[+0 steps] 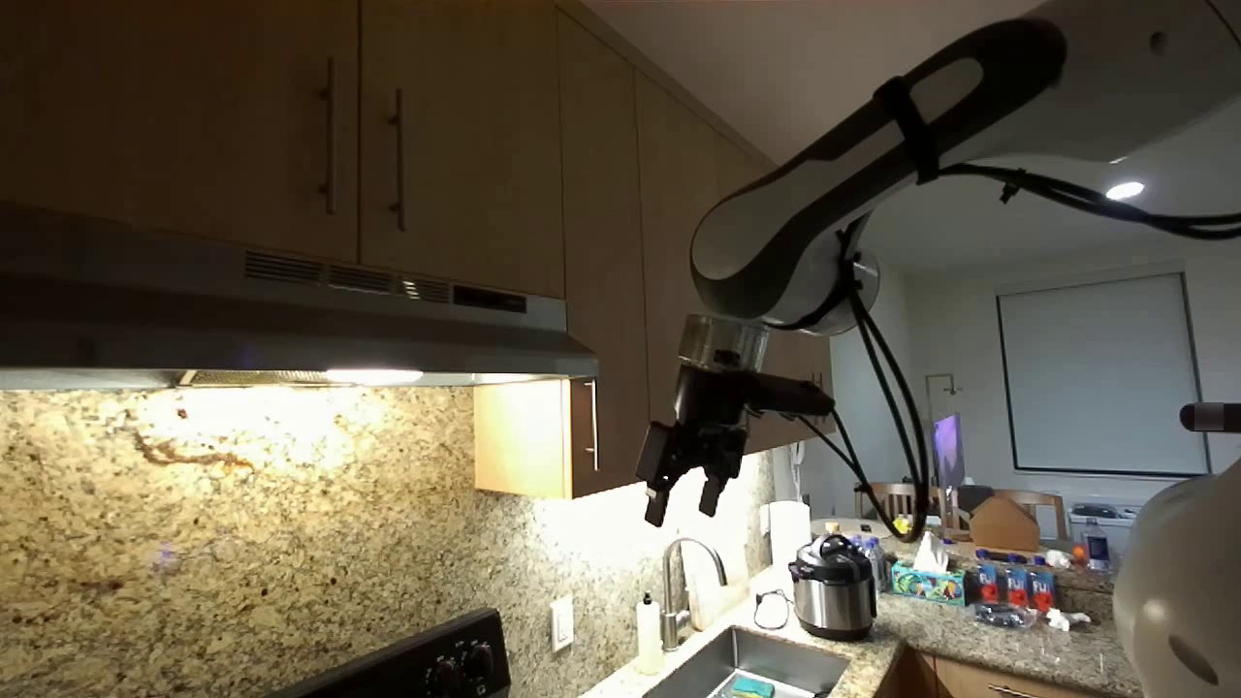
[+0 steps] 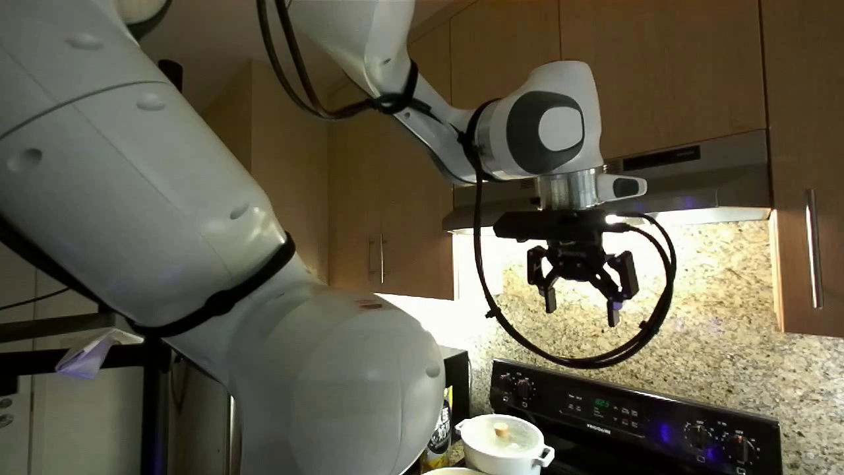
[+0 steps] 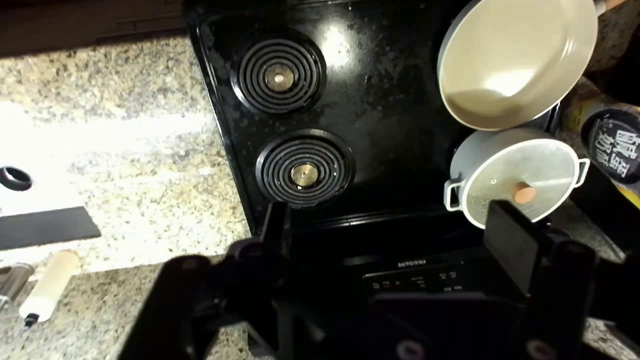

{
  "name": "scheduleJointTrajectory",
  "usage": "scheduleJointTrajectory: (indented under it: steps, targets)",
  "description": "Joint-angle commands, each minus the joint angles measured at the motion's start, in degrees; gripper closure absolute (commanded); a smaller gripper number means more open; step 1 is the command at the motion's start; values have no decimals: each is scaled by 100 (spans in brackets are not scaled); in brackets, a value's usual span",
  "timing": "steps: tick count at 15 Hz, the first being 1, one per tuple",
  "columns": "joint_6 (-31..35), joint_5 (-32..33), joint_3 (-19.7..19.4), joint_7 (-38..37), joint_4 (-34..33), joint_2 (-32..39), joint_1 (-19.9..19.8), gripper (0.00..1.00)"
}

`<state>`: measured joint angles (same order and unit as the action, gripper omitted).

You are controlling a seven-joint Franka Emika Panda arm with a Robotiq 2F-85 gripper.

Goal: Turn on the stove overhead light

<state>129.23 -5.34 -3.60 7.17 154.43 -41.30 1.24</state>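
The grey stove hood [image 1: 388,334] runs under the wooden cabinets. It also shows in an exterior view [image 2: 719,178], partly behind the arm. A dark control strip [image 1: 490,299] sits on its front face beside slotted vents. The overhead light [image 1: 373,376] on the hood's underside glows and brightens the stone backsplash. My gripper [image 1: 683,502] hangs pointing down, apart from the hood. In an exterior view the gripper [image 2: 582,309] has its fingers spread with nothing between them. In the wrist view the fingers [image 3: 395,235] are wide apart above the stove, and the hood is out of view.
Below is the black stove [image 3: 390,150] with coil burners. A white lidded pot [image 3: 520,175] and a cream pan [image 3: 520,60] are on one side. A cabinet [image 1: 524,436] hangs beside the hood. A faucet [image 1: 669,582] and sink [image 1: 776,659] are beyond. Cables loop around my gripper.
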Motion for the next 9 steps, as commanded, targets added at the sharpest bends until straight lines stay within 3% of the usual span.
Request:
scheduleJointTrajectory:
  steps: [1, 5, 6, 9]
  targets:
    - [-264, -26, 12, -314, 313, -93, -115, 0]
    - [-253, -83, -244, -254, 596, 24, -263, 0]
    - [-242, -4, -121, -219, 461, 10, -185, 0]
    - [-243, -22, -252, -205, 537, 42, -240, 0]
